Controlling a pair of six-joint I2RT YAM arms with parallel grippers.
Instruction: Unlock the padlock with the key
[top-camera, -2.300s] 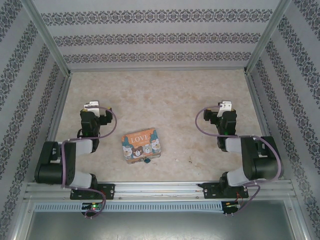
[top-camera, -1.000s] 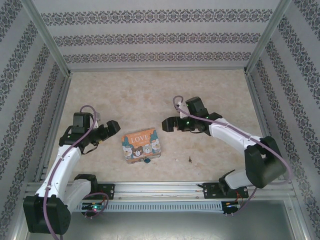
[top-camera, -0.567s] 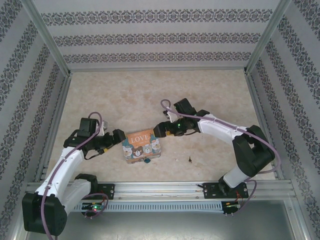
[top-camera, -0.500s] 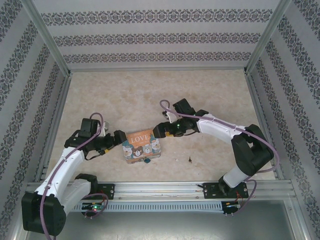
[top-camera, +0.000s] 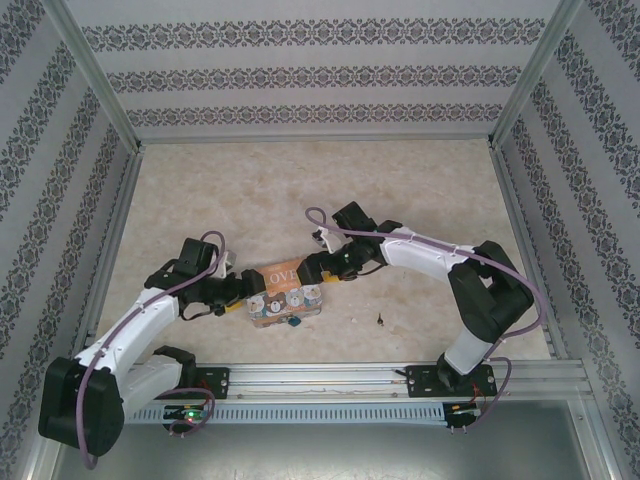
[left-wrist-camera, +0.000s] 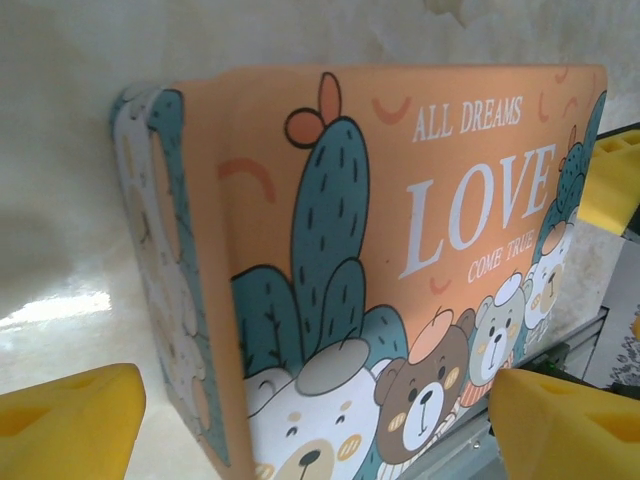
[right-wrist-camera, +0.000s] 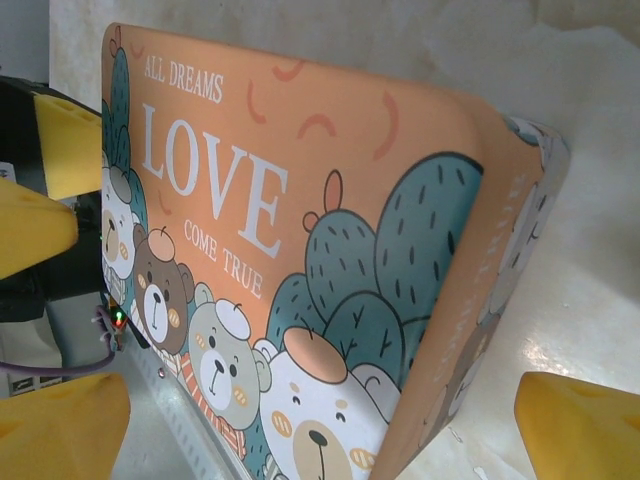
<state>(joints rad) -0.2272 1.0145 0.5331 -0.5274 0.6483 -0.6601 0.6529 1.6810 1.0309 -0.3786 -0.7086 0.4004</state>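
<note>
The tiny teal padlock (top-camera: 293, 322) hangs at the front edge of the colourful LOVE bear tin (top-camera: 287, 294). The key (top-camera: 380, 319), small and dark, lies on the table right of the tin. My left gripper (top-camera: 244, 291) is at the tin's left end, open, and its yellow fingertips (left-wrist-camera: 62, 428) stand on either side of that end. At the tin's right rear corner my right gripper (top-camera: 318, 270) is open too. In the right wrist view its fingertips (right-wrist-camera: 582, 428) flank the tin (right-wrist-camera: 300, 250). Neither gripper holds the key or the padlock.
The beige table (top-camera: 300, 190) is walled in by patterned panels at the back and both sides. A metal rail (top-camera: 320, 378) runs along the near edge by the arm bases. In the left wrist view the tin (left-wrist-camera: 380, 260) stands close ahead, with the other arm's yellow fingertip (left-wrist-camera: 610, 180) beyond it.
Both arms have closed in on the tin from left and right until their fingers reach its ends. The left jaws have narrowed a little. The tin, padlock and key have not moved.
</note>
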